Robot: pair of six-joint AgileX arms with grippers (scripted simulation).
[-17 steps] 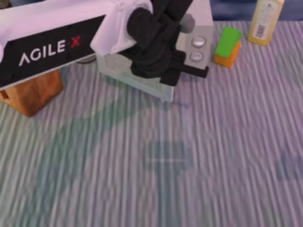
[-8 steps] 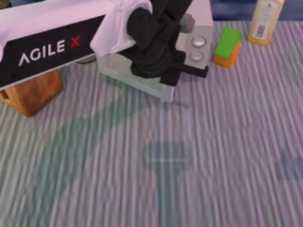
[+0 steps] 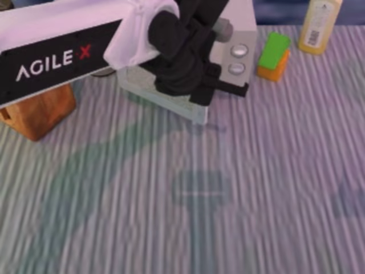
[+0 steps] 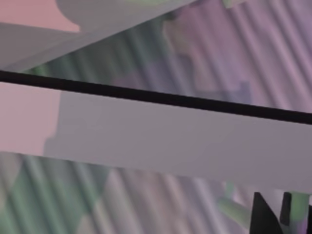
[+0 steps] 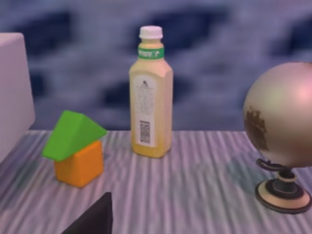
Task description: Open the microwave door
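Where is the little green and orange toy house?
In the top view, the toy house sits at the table's far edge, right of the microwave and left of the yellow bottle.

Pale grey microwave [image 3: 242, 34] (speckled door [image 3: 165, 97]), yellow bottle [image 5: 150, 95]

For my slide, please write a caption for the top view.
Left gripper at the microwave door, which stands ajar from the microwave.

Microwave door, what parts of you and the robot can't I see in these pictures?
- Top view: the left arm's black wrist covers most of the pale grey-white microwave door; only its front edge shows.
- Left gripper: whether its fingers are open is hidden.
- Top view: the yellow juice bottle is cut off by the top edge.
- Right gripper: out of sight.
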